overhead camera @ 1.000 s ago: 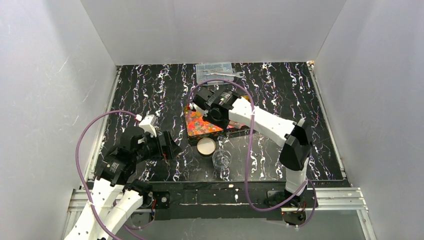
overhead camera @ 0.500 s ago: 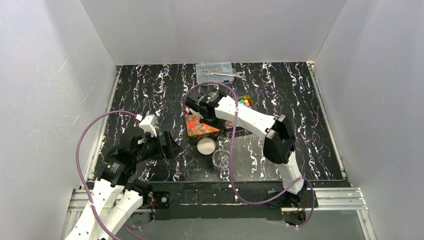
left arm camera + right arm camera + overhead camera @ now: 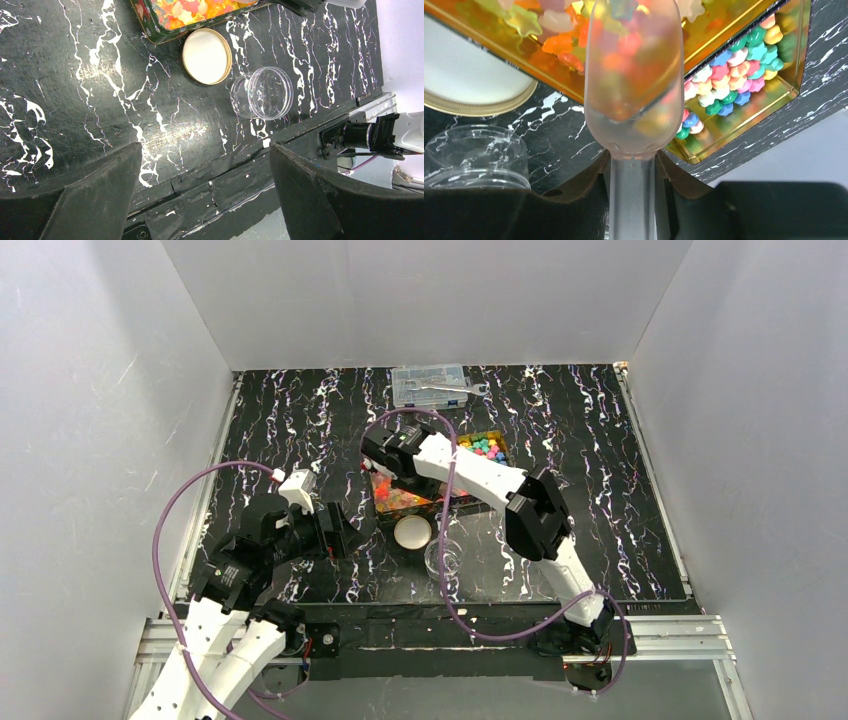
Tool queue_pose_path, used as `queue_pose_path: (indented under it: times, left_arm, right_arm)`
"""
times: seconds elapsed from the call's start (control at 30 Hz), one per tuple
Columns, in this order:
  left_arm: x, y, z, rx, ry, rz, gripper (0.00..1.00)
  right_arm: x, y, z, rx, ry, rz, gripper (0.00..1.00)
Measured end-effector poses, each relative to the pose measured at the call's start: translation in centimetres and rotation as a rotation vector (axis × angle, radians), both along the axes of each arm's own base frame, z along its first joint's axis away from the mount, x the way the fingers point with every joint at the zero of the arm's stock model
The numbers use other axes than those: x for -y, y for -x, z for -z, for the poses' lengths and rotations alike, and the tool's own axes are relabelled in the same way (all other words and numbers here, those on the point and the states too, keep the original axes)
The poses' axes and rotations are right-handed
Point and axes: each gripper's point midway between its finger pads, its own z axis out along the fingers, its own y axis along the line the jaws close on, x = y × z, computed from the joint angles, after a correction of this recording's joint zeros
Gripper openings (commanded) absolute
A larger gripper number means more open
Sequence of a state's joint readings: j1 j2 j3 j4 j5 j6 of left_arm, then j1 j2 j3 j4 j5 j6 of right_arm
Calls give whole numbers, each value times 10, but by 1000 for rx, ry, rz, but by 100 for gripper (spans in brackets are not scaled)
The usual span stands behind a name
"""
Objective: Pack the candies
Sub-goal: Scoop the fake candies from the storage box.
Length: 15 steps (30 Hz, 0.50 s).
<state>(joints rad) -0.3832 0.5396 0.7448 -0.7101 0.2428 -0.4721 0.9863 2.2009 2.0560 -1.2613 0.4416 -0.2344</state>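
The candies lie in a gold-lined tin tray (image 3: 749,117) near the middle of the tabletop (image 3: 300,420), a little toward the far edge. The tray has two compartments. The glossy candies (image 3: 559,42), red, orange and yellow, fill the compartment nearer the left edge. The pastel candies (image 3: 734,70), pink, green, blue, yellow and white, sit in the one nearer the far right corner.

A translucent scoop (image 3: 634,75) reaches over the glossy compartment, close beside the divider. Colours show through its bowl, but I cannot tell whether they are candies inside it or those underneath. The right gripper (image 3: 631,172) is pressed together on the scoop's handle, one dark finger on each side of it. The right arm stretches across the tray from the near right.

Just beside the tray, toward the near edge, a round gold-rimmed lid (image 3: 206,56) lies flat on the tabletop. A clear jar (image 3: 262,92) stands close to the lid without touching it, nearer still to the near edge.

The left gripper (image 3: 205,152) hangs above the near left part of the tabletop with its fingers (image 3: 75,200) spread wide and nothing between them.

A clear compartment box (image 3: 430,383) rests at the middle of the far edge, well apart from the tray. A wrench (image 3: 452,388) lies on top of it.
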Motion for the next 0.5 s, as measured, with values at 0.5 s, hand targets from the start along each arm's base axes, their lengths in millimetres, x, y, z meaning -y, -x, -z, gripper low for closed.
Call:
queue_pose_path:
  times: [0.5]
  left_arm:
    - [0, 0, 1, -3, -2, 0, 98]
  right_arm:
    - [-46, -22, 37, -25, -121, 27, 1]
